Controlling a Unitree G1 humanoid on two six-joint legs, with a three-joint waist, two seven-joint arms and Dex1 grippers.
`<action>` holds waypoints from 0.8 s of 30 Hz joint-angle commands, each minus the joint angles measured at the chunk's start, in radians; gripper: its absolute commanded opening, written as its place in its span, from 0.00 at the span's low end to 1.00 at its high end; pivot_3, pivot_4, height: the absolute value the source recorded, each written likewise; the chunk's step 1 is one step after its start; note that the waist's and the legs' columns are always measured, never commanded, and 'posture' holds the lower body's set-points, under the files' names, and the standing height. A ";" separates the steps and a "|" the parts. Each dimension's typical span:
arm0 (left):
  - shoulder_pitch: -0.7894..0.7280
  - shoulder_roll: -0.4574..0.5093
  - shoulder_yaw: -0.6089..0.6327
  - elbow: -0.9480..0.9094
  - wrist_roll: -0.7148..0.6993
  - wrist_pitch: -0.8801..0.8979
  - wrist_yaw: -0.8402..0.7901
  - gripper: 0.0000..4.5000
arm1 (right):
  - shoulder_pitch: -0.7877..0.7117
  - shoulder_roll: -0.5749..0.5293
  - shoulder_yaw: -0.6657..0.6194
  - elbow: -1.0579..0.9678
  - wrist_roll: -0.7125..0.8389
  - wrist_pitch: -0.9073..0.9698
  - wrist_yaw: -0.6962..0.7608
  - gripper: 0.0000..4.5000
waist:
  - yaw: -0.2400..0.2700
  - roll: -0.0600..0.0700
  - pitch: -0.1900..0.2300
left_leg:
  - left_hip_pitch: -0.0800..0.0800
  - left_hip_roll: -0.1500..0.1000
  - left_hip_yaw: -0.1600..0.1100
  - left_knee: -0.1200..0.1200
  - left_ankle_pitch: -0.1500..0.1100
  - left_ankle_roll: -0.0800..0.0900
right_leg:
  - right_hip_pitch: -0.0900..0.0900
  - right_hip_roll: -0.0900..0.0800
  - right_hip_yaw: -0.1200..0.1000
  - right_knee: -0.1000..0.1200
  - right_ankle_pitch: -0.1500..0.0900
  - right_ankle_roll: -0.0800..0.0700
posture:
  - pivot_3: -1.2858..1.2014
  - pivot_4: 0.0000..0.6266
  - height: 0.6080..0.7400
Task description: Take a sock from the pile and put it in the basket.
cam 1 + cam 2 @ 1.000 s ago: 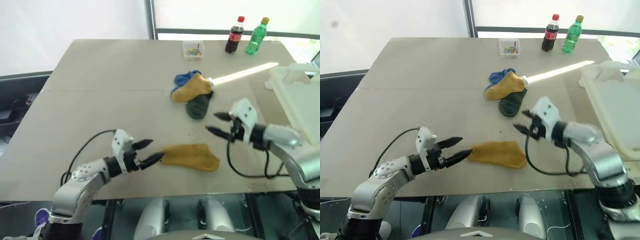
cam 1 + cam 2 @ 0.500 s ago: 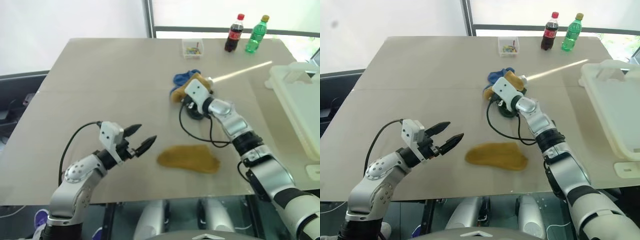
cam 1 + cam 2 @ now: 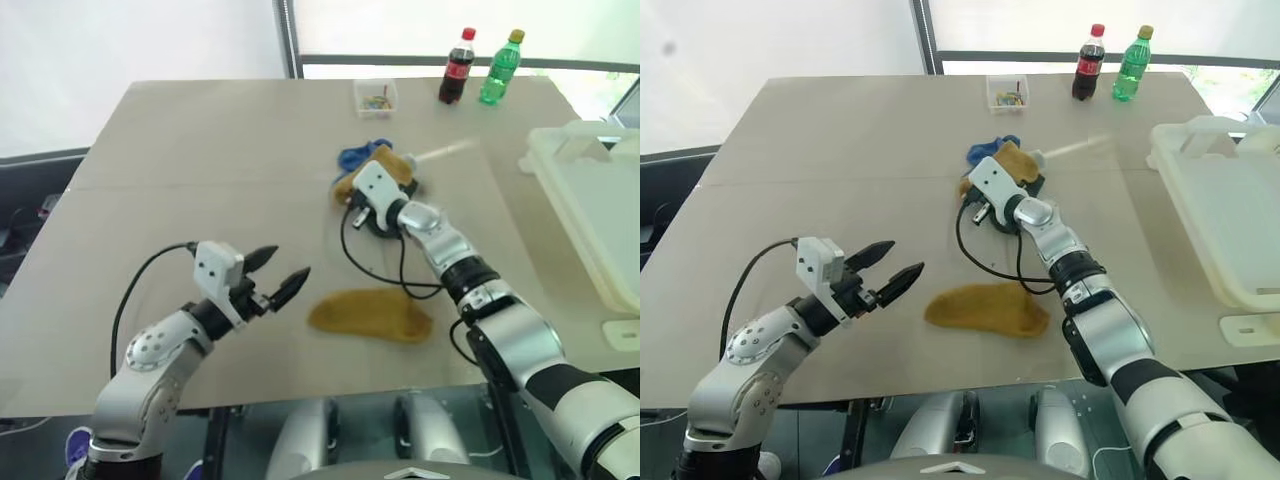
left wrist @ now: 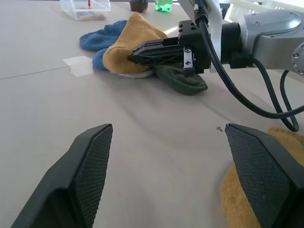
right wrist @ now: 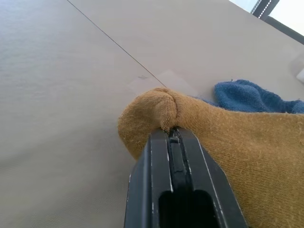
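Two tools in play. Your right tool [image 4: 142, 51] is clamped shut on a thin fold at the end of the mustard sock [image 5: 228, 128] that sits on top of the pile [image 3: 375, 180], out past the middle of the bench [image 3: 180, 180] toward the far edge. Your left tool [image 3: 270, 283] hangs spread wide and empty near the front edge, just beside a loose mustard sock [image 3: 370, 315] that lies flat there, not touching it.

Risks from here:
- The pinch is small, only a pucker of fabric between the jaws. Lift fast and I'd expect it to slip free.
- The dark green sock [image 4: 183, 80] lies against the gripped one, the blue sock [image 4: 97, 39] tucked behind it. They could drag along on the lift and drop mid-carry.
- The basket [image 3: 1230, 200] sits at the right edge, well apart from the pile. A dangling sock may catch its thick rim and fall outside.
- The small clear box [image 3: 374, 97] and two bottles [image 3: 480, 68] stand at the far edge, so keep your swing clear of them.
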 commanded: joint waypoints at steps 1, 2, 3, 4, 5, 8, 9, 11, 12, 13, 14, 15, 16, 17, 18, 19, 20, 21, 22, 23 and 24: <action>-0.003 0.010 0.026 -0.058 -0.023 0.005 0.010 0.89 | -0.022 0.001 -0.025 -0.022 0.002 -0.027 0.008 0.02 | -0.003 0.000 0.000 | 0.000 0.000 0.000 0.000 0.000 0.000 | 0.000 0.000 0.000 0.000 0.000 0.000 | 0.52 0.24 0.97; -0.001 0.011 0.027 -0.060 -0.024 0.006 0.011 0.89 | -0.016 0.000 -0.026 -0.036 0.005 -0.023 0.021 0.02 | -0.004 0.000 0.000 | 0.000 0.000 0.000 0.000 0.000 0.000 | 0.000 0.000 0.000 0.000 0.000 0.000 | 0.52 0.24 0.97; 0.000 0.011 0.027 -0.060 -0.025 0.007 0.012 0.89 | -0.009 -0.001 -0.027 -0.052 0.008 -0.016 0.036 0.02 | -0.004 0.000 0.000 | 0.000 0.000 0.000 0.000 0.000 0.000 | 0.000 0.000 0.000 0.000 0.000 0.000 | 0.52 0.24 0.97; 0.003 0.012 0.028 -0.062 -0.026 0.008 0.012 0.89 | 0.001 -0.002 -0.027 -0.072 0.013 -0.006 0.055 0.02 | -0.004 0.000 0.000 | 0.000 0.000 0.000 0.000 0.000 0.000 | 0.000 0.000 0.000 0.000 0.000 0.000 | 0.52 0.24 0.97; 0.005 0.013 0.029 -0.062 -0.026 0.008 0.011 0.89 | 0.016 -0.003 -0.028 -0.104 0.025 0.011 0.086 0.02 | -0.004 0.000 0.000 | 0.000 0.000 0.000 0.000 0.000 0.000 | 0.000 0.000 0.000 0.000 0.000 0.000 | 0.52 0.24 0.97; 0.009 0.012 0.036 -0.056 -0.030 0.011 0.008 0.89 | 0.104 -0.004 -0.036 -0.325 0.136 0.176 0.249 0.02 | -0.003 0.000 0.000 | 0.000 0.000 0.000 0.000 0.000 0.000 | 0.000 0.000 0.000 0.000 0.000 0.000 | 0.52 0.24 0.97; 0.009 0.012 0.041 -0.050 -0.032 0.011 0.007 0.89 | 0.149 -0.016 -0.021 -0.441 0.182 0.259 0.320 0.02 | -0.003 0.000 0.000 | 0.000 0.000 0.000 0.000 0.000 0.000 | 0.000 0.000 0.001 0.000 0.000 0.000 | 0.52 0.24 0.97; 0.015 0.011 0.065 -0.034 -0.054 0.016 0.002 0.89 | 0.236 -0.043 0.027 -0.661 0.272 0.430 0.439 0.02 | -0.001 0.000 0.000 | 0.000 0.000 -0.001 0.000 0.000 0.000 | 0.000 -0.001 0.000 0.000 0.000 0.000 | 0.52 0.24 0.97; 0.018 0.012 0.074 -0.028 -0.063 0.017 -0.002 0.89 | 0.264 -0.052 0.043 -0.734 0.300 0.493 0.472 0.02 | 0.000 0.000 0.000 | 0.000 0.000 -0.001 0.000 0.000 0.000 | 0.000 -0.001 0.000 0.000 0.000 0.000 | 0.52 0.24 0.97; 0.022 0.015 0.081 -0.022 -0.068 0.016 -0.009 0.89 | 0.283 -0.059 0.059 -0.785 0.318 0.541 0.490 0.02 | 0.000 0.000 0.000 | 0.000 0.000 -0.001 0.000 0.000 0.000 | 0.000 -0.002 0.000 0.000 0.000 0.000 | 0.52 0.24 0.97; 0.034 0.023 0.096 -0.015 -0.081 0.016 -0.026 0.89 | 0.294 -0.052 0.086 -0.799 0.310 0.562 0.493 0.02 | -0.003 0.000 0.000 | 0.000 0.000 -0.001 0.000 -0.001 0.001 | 0.000 -0.002 0.000 0.000 0.000 0.000 | 0.52 0.24 0.97; 0.041 0.029 0.106 -0.010 -0.090 0.016 -0.039 0.89 | 0.300 -0.047 0.105 -0.807 0.303 0.577 0.491 0.02 | -0.005 0.000 0.000 | 0.000 0.000 -0.001 0.000 -0.002 0.003 | -0.001 -0.003 0.000 0.001 0.000 0.000 | 0.52 0.24 0.97; 0.064 0.039 0.129 -0.011 -0.127 0.034 -0.065 0.89 | 0.301 -0.024 0.127 -0.783 0.296 0.581 0.487 0.02 | -0.005 0.000 0.000 | 0.001 0.000 -0.001 0.000 -0.003 0.004 | -0.001 -0.003 0.000 0.002 0.000 0.000 | 0.52 0.24 0.97; 0.088 0.052 0.147 -0.014 -0.158 0.048 -0.090 0.89 | 0.300 0.001 0.145 -0.752 0.292 0.576 0.489 0.02 | -0.008 0.000 0.000 | 0.001 0.000 -0.001 0.000 -0.003 0.004 | -0.002 -0.003 0.000 0.003 0.000 0.000 | 0.52 0.24 0.97; 0.117 0.067 0.163 -0.021 -0.176 0.056 -0.115 0.89 | 0.295 0.026 0.161 -0.717 0.288 0.567 0.494 0.02 | -0.009 0.000 0.000 | 0.001 0.001 -0.001 0.000 -0.003 0.004 | -0.003 -0.003 0.000 0.004 0.000 -0.001 | 0.52 0.24 0.97; 0.145 0.082 0.179 -0.028 -0.193 0.064 -0.136 0.89 | 0.289 0.050 0.175 -0.687 0.288 0.563 0.505 0.02 | -0.009 0.000 0.000 | 0.001 0.001 -0.001 0.000 -0.003 0.004 | -0.003 -0.003 0.000 0.005 -0.001 -0.001 | 0.52 0.24 0.97; 0.161 0.092 0.187 -0.033 -0.202 0.066 -0.147 0.89 | 0.285 0.063 0.182 -0.670 0.289 0.560 0.514 0.02 | -0.008 0.001 0.000 | 0.001 0.001 -0.001 0.000 -0.002 0.003 | -0.005 -0.003 0.000 0.006 -0.001 -0.002 | 0.52 0.24 0.97; 0.185 0.107 0.201 -0.040 -0.224 0.080 -0.161 0.89 | 0.278 0.087 0.185 -0.649 0.294 0.555 0.522 0.02 | -0.007 0.001 0.001 | 0.001 0.001 -0.001 0.000 -0.002 0.002 | -0.005 -0.003 0.000 0.007 -0.002 -0.004 | 0.52 0.24 0.97; 0.208 0.122 0.213 -0.046 -0.238 0.091 -0.176 0.89 | 0.269 0.107 0.189 -0.629 0.292 0.538 0.524 0.02 | -0.004 0.001 0.001 | 0.001 0.001 -0.001 -0.001 -0.002 0.002 | -0.005 -0.003 0.000 0.007 -0.002 -0.004 | 0.52 0.24 0.97; 0.226 0.134 0.223 -0.051 -0.250 0.101 -0.188 0.89 | 0.260 0.122 0.195 -0.611 0.284 0.512 0.526 0.02 | -0.002 0.001 0.001 | 0.000 0.001 -0.001 -0.001 -0.002 0.002 | -0.005 -0.003 -0.001 0.007 -0.002 -0.004 | 0.52 0.24 0.97; 0.237 0.140 0.230 -0.055 -0.258 0.108 -0.190 0.89 | 0.254 0.130 0.201 -0.603 0.281 0.502 0.537 0.02 | -0.003 0.001 0.001 | 0.000 0.001 -0.002 0.000 -0.001 0.001 | -0.005 -0.004 -0.002 0.007 -0.003 -0.004 | 0.52 0.24 0.97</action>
